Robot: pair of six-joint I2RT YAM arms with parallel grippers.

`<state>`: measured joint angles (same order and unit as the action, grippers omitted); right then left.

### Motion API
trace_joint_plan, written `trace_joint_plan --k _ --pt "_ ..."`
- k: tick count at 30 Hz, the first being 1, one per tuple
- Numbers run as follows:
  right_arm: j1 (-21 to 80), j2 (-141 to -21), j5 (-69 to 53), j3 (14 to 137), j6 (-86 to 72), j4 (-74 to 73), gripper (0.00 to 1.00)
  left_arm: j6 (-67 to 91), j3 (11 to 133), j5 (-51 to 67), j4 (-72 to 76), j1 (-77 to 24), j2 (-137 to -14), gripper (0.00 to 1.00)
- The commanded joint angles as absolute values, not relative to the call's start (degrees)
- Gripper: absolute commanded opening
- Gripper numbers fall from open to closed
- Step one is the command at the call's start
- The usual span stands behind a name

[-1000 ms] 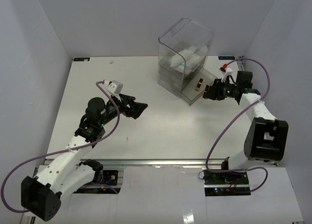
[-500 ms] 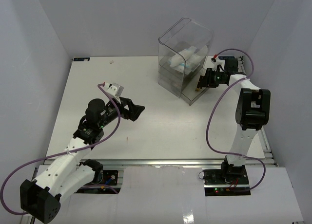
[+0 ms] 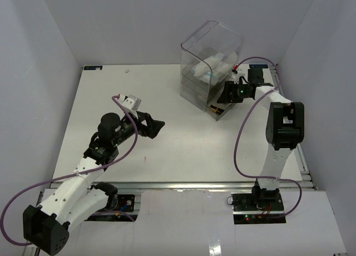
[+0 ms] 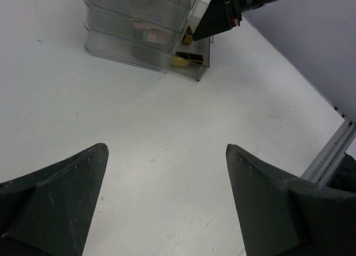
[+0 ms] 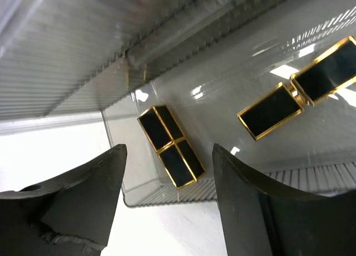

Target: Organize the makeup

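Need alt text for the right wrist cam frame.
The right gripper, jaws open, looks into a clear plastic drawer, where a black-gold tube appears framed between its dark fingers. A second black-gold tube lies further right.

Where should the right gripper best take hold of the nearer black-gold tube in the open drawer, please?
Probably across its long sides at the middle seam, from above through the drawer's open top: the black-gold tube lies flat and diagonal, so the right gripper would need turning.
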<state>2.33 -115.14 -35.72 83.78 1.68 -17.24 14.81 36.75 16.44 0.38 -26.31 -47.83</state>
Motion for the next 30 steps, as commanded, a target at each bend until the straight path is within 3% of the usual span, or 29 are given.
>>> trace_joint_plan --k 1,5,9,12,16,30 --pt "1.55 -104.57 -32.25 79.07 7.21 -18.25 0.65 14.06 36.77 15.73 0.26 -26.10 -46.78 0.98" --pt "0.75 -95.29 -26.93 71.02 9.39 -15.17 0.52 14.14 36.75 15.89 0.27 -26.10 -46.25 0.98" --pt "-1.26 -90.01 -20.83 63.86 6.47 -10.58 0.30 14.15 36.83 15.91 0.26 -26.10 -45.46 0.98" --pt "-1.44 -90.11 -10.90 59.68 -0.88 -6.54 0.08 14.15 36.65 15.70 0.26 -26.10 -44.92 0.98" --pt "-2.20 -92.81 -5.71 58.82 -9.87 -4.37 0.08 14.06 36.56 15.46 0.26 -26.10 -44.92 0.98" --pt "-2.46 -112.26 -20.62 70.61 -20.71 1.28 0.09 13.58 36.70 14.10 -0.55 -26.10 -46.54 0.98"
